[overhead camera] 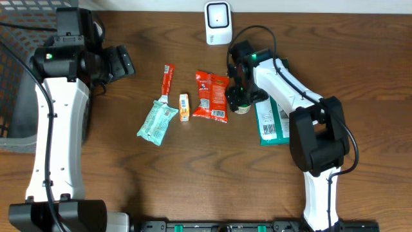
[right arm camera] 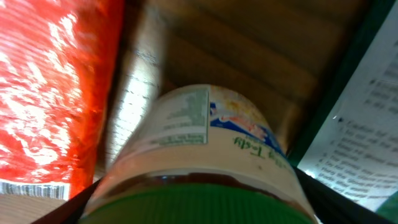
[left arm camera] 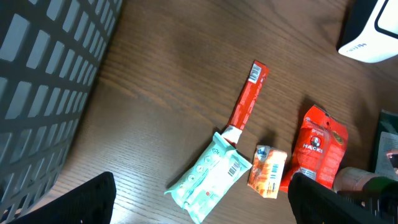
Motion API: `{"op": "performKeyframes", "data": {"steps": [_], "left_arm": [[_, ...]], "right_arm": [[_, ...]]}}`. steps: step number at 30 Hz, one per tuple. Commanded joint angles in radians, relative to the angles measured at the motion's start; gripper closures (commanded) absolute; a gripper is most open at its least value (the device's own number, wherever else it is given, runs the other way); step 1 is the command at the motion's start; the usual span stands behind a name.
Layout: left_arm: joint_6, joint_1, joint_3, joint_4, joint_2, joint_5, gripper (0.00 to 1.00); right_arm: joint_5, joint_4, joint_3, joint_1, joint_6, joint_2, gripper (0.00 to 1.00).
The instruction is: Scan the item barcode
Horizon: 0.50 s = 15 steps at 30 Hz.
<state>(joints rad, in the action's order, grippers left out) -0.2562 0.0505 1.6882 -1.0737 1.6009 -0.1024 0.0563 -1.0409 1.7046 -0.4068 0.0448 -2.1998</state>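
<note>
A jar (right arm camera: 205,155) with a green lid and a pale label fills the right wrist view. My right gripper (overhead camera: 239,96) is shut on the jar (overhead camera: 243,107), with dark fingers (right arm camera: 339,202) pressed against both of its sides. It sits between a red snack bag (overhead camera: 211,95) and a green-and-white packet (overhead camera: 273,122). The white barcode scanner (overhead camera: 217,22) stands at the table's far edge, just behind this arm. My left gripper (overhead camera: 122,62) hangs open and empty at the back left, above the table. Its fingers (left arm camera: 84,202) show wide apart in the left wrist view.
A red stick pack (overhead camera: 168,78), a mint-green packet (overhead camera: 157,120) and a small orange packet (overhead camera: 184,107) lie mid-table. A grey mesh basket (overhead camera: 13,77) stands at the left edge. The scanner (left arm camera: 373,31) shows at the top right of the left wrist view.
</note>
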Motion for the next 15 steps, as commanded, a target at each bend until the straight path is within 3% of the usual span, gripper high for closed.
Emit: {"op": "performKeyframes", "data": {"steps": [1,15], "left_arm": [[0.012,0.002,0.021,-0.003,-0.02,-0.002,0.12],[0.012,0.002,0.021,-0.003,-0.02,-0.002,0.12]], "right_arm": [[0.001,0.005,-0.002,0.0,-0.009,0.001,0.26],[0.001,-0.006,0.046,-0.001,-0.047,0.01,0.21]]}}
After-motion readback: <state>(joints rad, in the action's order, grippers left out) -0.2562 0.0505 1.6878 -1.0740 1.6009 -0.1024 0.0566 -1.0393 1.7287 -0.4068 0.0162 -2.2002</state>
